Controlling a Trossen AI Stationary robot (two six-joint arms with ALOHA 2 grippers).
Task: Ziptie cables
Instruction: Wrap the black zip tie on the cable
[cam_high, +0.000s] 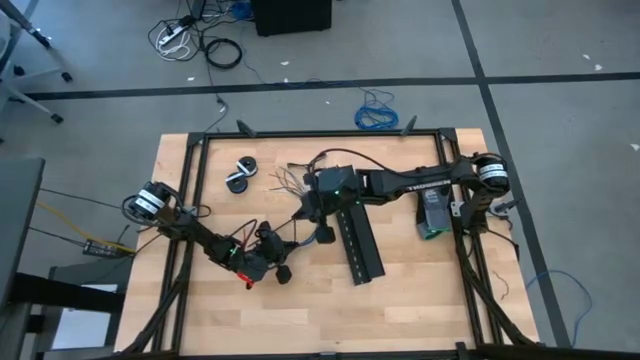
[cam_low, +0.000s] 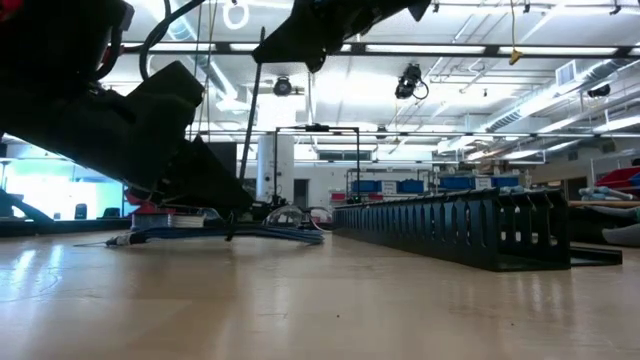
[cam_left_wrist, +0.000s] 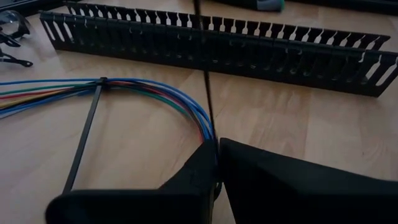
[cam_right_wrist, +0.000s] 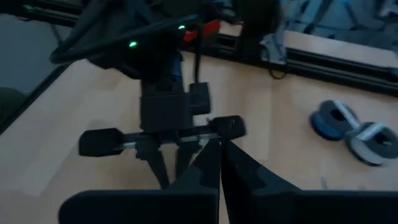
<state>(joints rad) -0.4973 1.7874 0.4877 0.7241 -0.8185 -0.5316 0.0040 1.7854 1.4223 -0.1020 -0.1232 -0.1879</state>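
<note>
The cables (cam_left_wrist: 143, 93), a bundle of thin blue, green and red wires, lie on the wooden table and curve under my left gripper (cam_left_wrist: 216, 155), which is shut low over the table's middle (cam_high: 288, 236). One black ziptie (cam_left_wrist: 101, 83) is looped round the bundle, its tail (cam_left_wrist: 81, 146) flat on the wood. A second thin ziptie (cam_low: 247, 140) rises straight from the cables by my left fingers to my right gripper (cam_low: 268, 42), which is shut on it above the bundle (cam_high: 308, 208). My left gripper pinches the second ziptie between its two fingers where the bundle bends (cam_left_wrist: 208, 132). The fingers come in low, slanting down. The bundle's other part lies on the table. My right gripper holds the upright ziptie near its upper end (cam_low: 261, 45). The strip runs straight and taut down to the cables (cam_left_wrist: 205, 68).
A long black perforated strip (cam_high: 357, 243) lies right of the grippers. Two tape rolls (cam_high: 240, 175) sit at the far left. A dark device with green light (cam_high: 433, 215) sits at the right. Black frame rails (cam_high: 300, 135) border the table.
</note>
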